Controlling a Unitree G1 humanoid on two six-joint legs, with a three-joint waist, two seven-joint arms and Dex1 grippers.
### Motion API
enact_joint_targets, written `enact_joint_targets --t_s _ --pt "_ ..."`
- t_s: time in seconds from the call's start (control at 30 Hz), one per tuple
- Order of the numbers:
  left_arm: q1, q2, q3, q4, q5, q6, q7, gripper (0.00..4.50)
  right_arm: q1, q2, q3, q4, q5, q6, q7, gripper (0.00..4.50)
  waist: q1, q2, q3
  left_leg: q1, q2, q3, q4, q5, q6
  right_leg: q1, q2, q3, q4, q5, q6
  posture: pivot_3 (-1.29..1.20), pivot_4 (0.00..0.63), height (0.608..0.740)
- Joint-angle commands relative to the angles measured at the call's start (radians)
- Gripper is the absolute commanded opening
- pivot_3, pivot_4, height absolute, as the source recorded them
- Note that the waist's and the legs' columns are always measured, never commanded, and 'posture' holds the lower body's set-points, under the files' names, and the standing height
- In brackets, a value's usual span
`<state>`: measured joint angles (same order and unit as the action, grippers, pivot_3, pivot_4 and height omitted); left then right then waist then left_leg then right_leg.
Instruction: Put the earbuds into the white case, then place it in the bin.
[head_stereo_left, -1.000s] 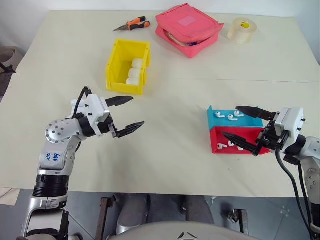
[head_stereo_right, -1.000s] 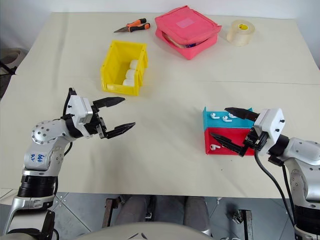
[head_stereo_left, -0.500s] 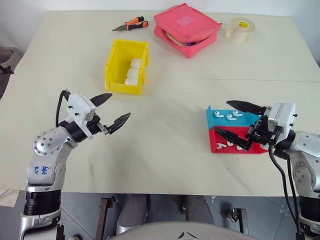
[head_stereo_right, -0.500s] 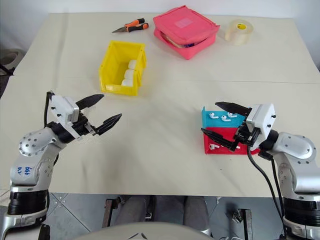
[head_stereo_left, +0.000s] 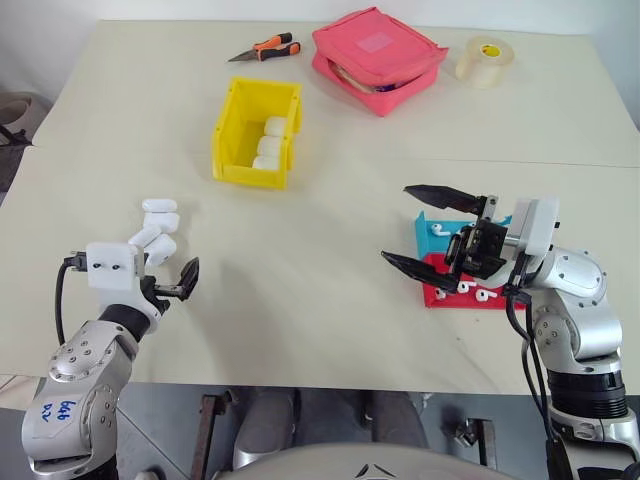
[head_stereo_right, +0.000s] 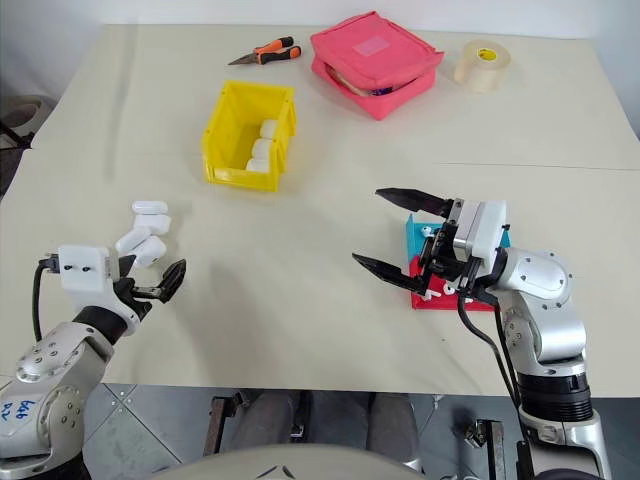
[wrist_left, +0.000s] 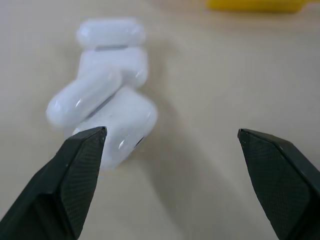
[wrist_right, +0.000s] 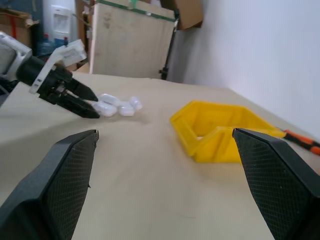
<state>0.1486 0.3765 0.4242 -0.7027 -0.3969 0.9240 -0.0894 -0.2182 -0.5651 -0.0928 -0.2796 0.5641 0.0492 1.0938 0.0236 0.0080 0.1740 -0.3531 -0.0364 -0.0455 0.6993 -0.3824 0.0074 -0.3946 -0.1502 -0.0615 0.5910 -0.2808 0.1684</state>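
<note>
Several white cases (head_stereo_left: 156, 226) lie in a loose cluster on the table at the left. My left gripper (head_stereo_left: 168, 268) is open just short of them, pointing forward; in the left wrist view the nearest case (wrist_left: 122, 120) lies by one fingertip (wrist_left: 85, 160). More white cases (head_stereo_left: 267, 142) sit inside the yellow bin (head_stereo_left: 228, 135) further back. Earbuds (head_stereo_left: 438, 227) lie in the blue-and-red tray (head_stereo_left: 436, 272) at the right. My right gripper (head_stereo_left: 396, 222) is open and empty, pointing left above the tray's left edge.
At the back of the table are orange-handled pliers (head_stereo_left: 265, 48), a pink zip pouch (head_stereo_left: 377, 58) and a roll of tape (head_stereo_left: 485, 59). Bare tabletop stretches between the case cluster and the tray.
My left arm has drawn back and to the left and turned forward, uncovering the cluster of cases. My right gripper has slid left across the tray. Both stay open.
</note>
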Motion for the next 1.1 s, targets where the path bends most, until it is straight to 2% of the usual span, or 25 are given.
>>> enact_joint_targets --t_s 0.03,0.13,0.23,0.4,0.57,0.87,1.1 --pt "-0.039 0.007 0.042 -0.089 -0.027 0.142 0.042 4.47 0.008 -0.028 -0.013 -0.023 0.041 0.03 0.025 4.5 0.0 0.0 0.0 0.0 0.0 0.0 0.0 0.0 0.0 0.0 0.0 0.0 0.0 0.0 0.0 0.0 0.15 0.74" --pt "-0.087 0.008 0.06 -0.13 0.014 0.307 0.113 4.47 0.01 -0.039 -0.014 -0.017 0.05 0.048 0.04 4.5 -0.002 0.0 0.0 0.0 0.0 0.0 0.0 0.0 0.0 0.0 0.0 0.0 0.0 0.0 0.0 0.0 0.15 0.74" --pt "-0.203 -0.052 0.112 -0.112 0.03 0.475 0.165 4.47 0.0 -0.036 -0.012 -0.008 0.048 0.055 0.046 4.5 -0.002 0.0 0.0 0.0 0.0 0.0 0.0 0.0 0.0 0.0 0.0 0.0 0.001 0.0 0.0 0.0 0.15 0.74" --pt "-0.345 -0.094 0.135 -0.063 0.082 0.621 0.188 4.47 -0.004 -0.034 -0.012 -0.008 0.049 0.062 0.049 4.5 -0.002 0.0 0.0 0.0 -0.001 0.0 0.0 0.0 0.0 -0.001 0.0 0.0 0.001 0.0 0.0 0.0 0.15 0.74" --pt "-0.46 -0.154 0.123 0.004 0.142 0.687 0.22 4.47 0.001 -0.034 -0.013 -0.019 0.05 0.066 0.048 4.5 0.0 0.0 0.0 0.0 -0.001 0.0 0.0 0.0 -0.001 -0.001 0.001 0.0 0.0 0.0 0.0 0.0 0.15 0.74" --pt "-0.539 -0.245 0.124 0.07 0.231 0.69 0.248 4.47 0.015 -0.03 -0.012 -0.032 0.048 0.067 0.033 4.5 0.001 0.0 0.0 0.0 0.0 0.001 0.0 0.0 -0.002 -0.001 0.001 0.0 0.001 0.0 0.0 0.0 0.15 0.74" --pt "-0.571 -0.249 0.11 0.138 0.283 0.651 0.238 4.47 0.014 -0.033 -0.015 -0.026 0.047 0.067 0.027 4.5 0.0 0.0 0.0 0.0 0.0 0.001 0.0 0.0 -0.002 -0.001 0.001 0.0 0.001 0.0 0.0 0.0 0.15 0.74"
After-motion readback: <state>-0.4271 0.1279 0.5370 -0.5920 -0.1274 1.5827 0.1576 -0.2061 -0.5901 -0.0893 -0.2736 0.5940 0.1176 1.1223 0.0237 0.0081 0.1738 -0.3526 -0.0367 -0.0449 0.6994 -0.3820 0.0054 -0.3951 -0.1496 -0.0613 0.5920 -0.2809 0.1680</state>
